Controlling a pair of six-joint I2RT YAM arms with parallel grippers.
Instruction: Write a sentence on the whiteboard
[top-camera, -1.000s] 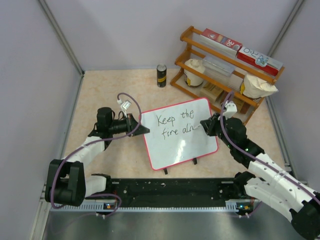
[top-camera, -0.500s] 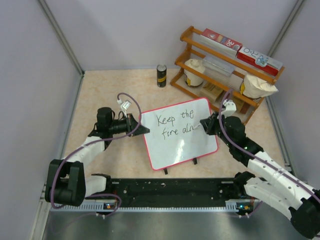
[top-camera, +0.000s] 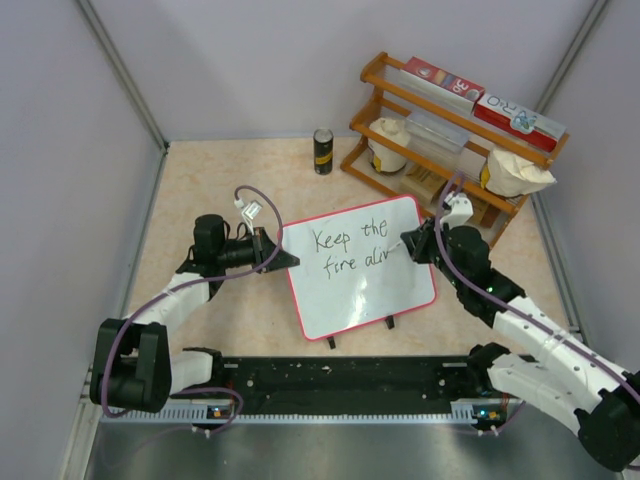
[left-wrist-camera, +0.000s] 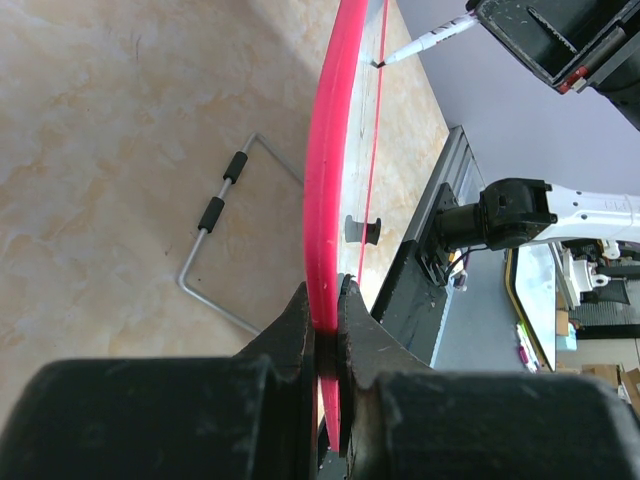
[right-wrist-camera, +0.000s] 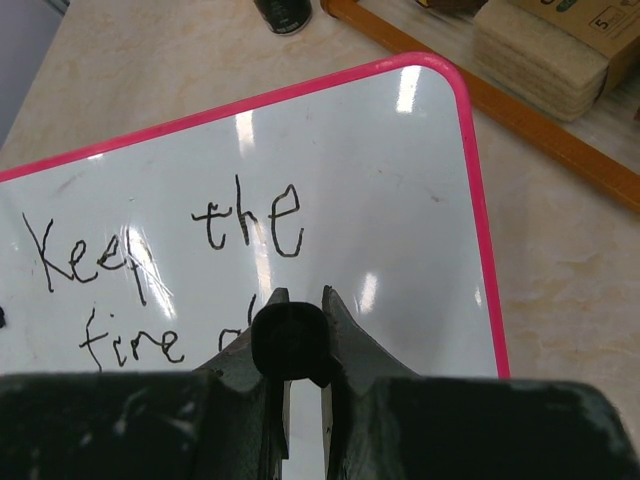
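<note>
Your left gripper (top-camera: 287, 258) is clamped on the left rim of the whiteboard (top-camera: 365, 300) mid-table, right gripper (top-camera: 409, 246) pinching the marker (left-wrist-camera: 432, 38); the sentence (top-camera: 340, 263) reads "Keep the fire al…", so probably only the last letters remain.

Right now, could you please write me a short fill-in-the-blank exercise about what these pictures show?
1. The left gripper is shut on the pink rim of the ____.
2. The top line of the sentence reads "Keep ____".
3. The right gripper is shut on a white-barrelled ____.
Missing words: whiteboard; the; marker.
</note>
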